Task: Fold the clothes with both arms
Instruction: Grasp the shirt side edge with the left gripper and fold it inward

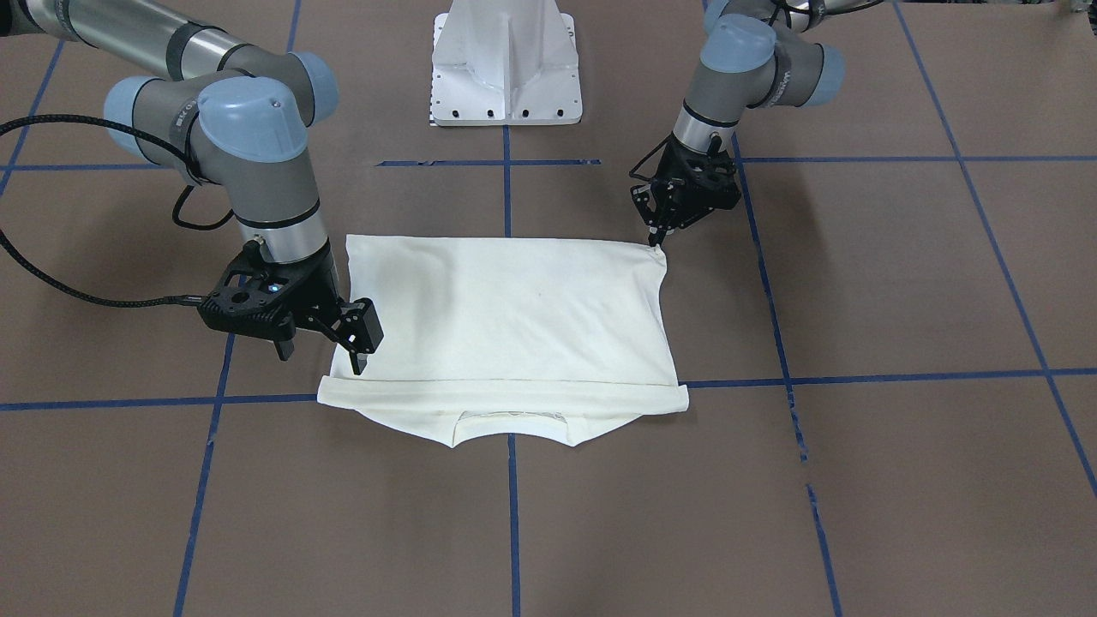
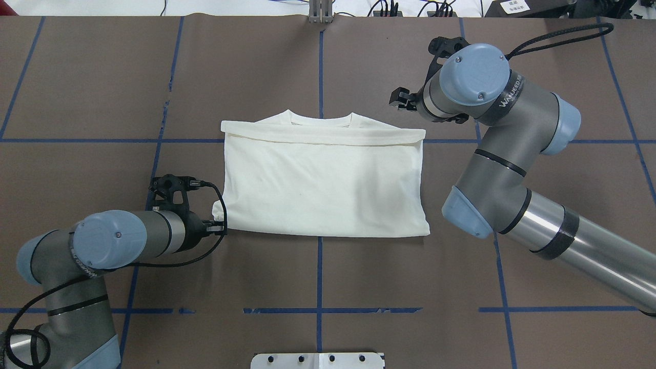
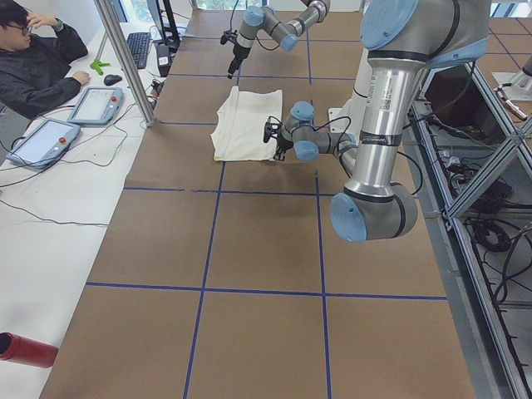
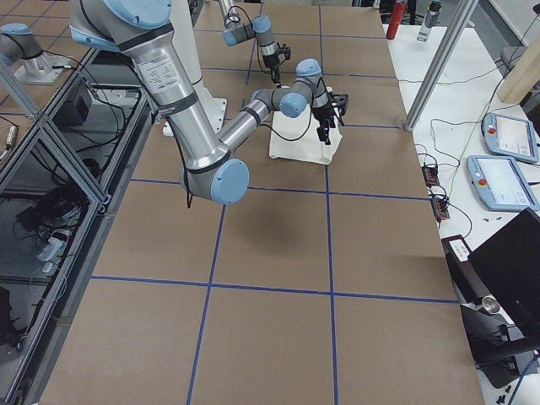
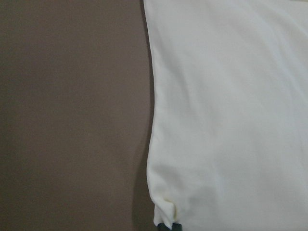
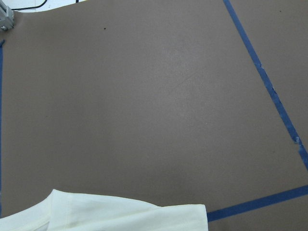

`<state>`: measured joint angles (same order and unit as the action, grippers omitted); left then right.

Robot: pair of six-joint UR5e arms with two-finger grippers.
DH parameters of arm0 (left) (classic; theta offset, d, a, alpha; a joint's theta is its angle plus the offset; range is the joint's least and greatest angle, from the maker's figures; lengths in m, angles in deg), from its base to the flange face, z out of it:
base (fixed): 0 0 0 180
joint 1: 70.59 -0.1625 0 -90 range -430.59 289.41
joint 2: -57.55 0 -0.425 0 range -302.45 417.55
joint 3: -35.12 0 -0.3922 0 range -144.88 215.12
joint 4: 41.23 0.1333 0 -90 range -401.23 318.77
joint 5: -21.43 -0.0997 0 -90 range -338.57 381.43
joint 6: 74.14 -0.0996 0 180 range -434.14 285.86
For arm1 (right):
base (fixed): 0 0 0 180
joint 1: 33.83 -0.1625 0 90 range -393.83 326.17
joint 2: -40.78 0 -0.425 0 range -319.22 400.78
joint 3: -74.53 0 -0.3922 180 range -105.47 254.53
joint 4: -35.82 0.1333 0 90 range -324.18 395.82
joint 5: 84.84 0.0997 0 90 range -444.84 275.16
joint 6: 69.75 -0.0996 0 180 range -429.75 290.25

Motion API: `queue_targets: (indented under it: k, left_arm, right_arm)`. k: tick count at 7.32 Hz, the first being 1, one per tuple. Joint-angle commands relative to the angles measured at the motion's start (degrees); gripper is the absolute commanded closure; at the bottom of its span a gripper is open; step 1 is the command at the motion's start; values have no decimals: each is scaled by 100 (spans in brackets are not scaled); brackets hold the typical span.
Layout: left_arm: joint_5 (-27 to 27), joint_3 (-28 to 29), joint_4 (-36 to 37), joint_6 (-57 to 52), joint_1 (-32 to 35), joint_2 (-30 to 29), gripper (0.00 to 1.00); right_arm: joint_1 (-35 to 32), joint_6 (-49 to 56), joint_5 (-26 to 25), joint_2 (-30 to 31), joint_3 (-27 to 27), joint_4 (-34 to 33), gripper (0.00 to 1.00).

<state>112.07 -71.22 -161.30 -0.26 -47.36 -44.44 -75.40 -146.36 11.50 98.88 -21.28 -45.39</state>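
Nearest the front camera, the neckline (image 1: 512, 422) of the shirt (image 1: 514, 317) protrudes from the edge facing away from the robot. The shirt lies flat on the brown table (image 1: 857, 480), folded into a rectangle, plain cream side up. On its own side, the left arm (image 1: 754, 60) slants down to the shirt corner closest to the robot. The left gripper (image 1: 658, 238) has its fingers closed together on that corner, and its wrist view shows the cloth puckered there. The right arm (image 1: 248, 137) is bent at the elbow, wrist pointing down beside the opposite far corner. The right gripper (image 1: 321, 358) is spread wide and holds nothing: one finger is over the folded hem, the other over bare table. Neither finger touches the cloth.
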Motion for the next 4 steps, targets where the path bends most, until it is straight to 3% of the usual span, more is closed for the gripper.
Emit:
queue_targets:
  k: [1, 3, 4]
  left_arm:
    - [6, 68, -7, -801, 538, 39, 100]
    - [23, 716, -34, -1776, 1381, -31, 100]
    - [41, 1207, -208, -2233, 1812, -336, 100]
  right_arm:
    - [0, 14, -1, 0, 0, 0, 0]
    - [9, 5, 16, -9, 0, 88, 0]
    - [9, 5, 8, -17, -9, 88, 0]
